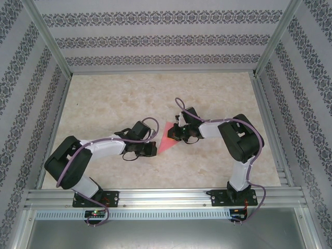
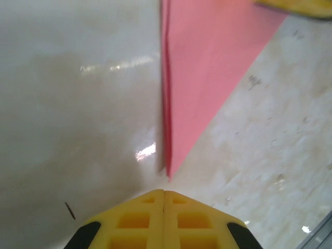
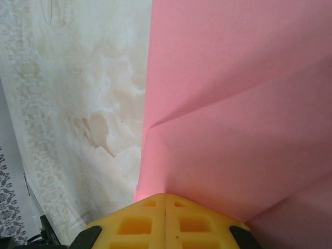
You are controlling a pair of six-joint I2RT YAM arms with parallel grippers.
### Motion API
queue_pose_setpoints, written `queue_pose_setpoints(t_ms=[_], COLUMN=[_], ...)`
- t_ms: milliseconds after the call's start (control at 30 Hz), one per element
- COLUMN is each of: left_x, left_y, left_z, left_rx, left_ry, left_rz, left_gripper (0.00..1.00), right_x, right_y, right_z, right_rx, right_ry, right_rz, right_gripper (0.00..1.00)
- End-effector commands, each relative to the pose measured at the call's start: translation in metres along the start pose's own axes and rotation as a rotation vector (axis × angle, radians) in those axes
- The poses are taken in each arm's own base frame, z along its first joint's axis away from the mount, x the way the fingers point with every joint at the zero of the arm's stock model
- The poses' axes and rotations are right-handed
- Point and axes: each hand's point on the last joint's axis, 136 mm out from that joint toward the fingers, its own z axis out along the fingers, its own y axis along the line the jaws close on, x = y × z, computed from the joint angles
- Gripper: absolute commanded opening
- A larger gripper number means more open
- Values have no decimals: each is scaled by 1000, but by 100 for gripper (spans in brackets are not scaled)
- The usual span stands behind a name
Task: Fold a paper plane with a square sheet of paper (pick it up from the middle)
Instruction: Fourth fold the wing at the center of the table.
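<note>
Top external: the paper (image 1: 167,139), folded to a pink triangle, lies flat about the middle of the bench (image 1: 104,98), well apart from every edge. The left gripper (image 1: 153,149) sits just beside its near-left side and the right gripper (image 1: 175,134) at its far-right side, so the paper lies between them. How the jaws stand is too small to read here.

Left wrist: the left gripper (image 2: 164,193) has its yellow fingers (image 2: 135,220) pressed together with nothing between them. The paper (image 2: 202,67) narrows to a point just beyond the tips, with a sliver of bench (image 2: 78,104) between point and tips. Its left edge shows stacked layers. A yellow finger (image 2: 301,6) of the right gripper rests at the paper's far corner.

Right wrist: the right gripper (image 3: 165,196) has its fingers (image 3: 192,223) closed tight together. Their tips meet the paper (image 3: 233,78), which spreads ahead and rightward with a slanting crease across it. Whether they pinch a layer or only press on it I cannot tell. Mottled bench (image 3: 93,78) shows to the left.
</note>
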Motion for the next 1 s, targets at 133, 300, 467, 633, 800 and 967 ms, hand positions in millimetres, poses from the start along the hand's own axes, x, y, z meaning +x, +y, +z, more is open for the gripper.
queue_pose_setpoints(t_ms=[133, 300, 467, 633, 800, 967], left_x=[-60, -72, -72, -62, -49, -31], left_y=[-39, -45, -33, -18, -4, 12], left_z=[-15, 7, 23, 38, 43, 46], left_rx=[104, 142, 76, 37, 1, -36], left_ry=[-253, -241, -202, -161, -128, -91], left_rz=[10, -19, -12, -26, -33, -50], left_gripper=[3, 0, 0, 0, 0, 0], right_x=[37, 45, 48, 46, 39, 22], right_y=[-87, -86, -83, -72, -57, -32], right_z=[19, 20, 15, 12, 7, -1], right_rx=[289, 264, 261, 227, 195, 137], right_ry=[76, 107, 105, 98, 71, 20], right_rz=[118, 133, 129, 107, 72, 18], right_gripper=[3, 3, 3, 3, 3, 3])
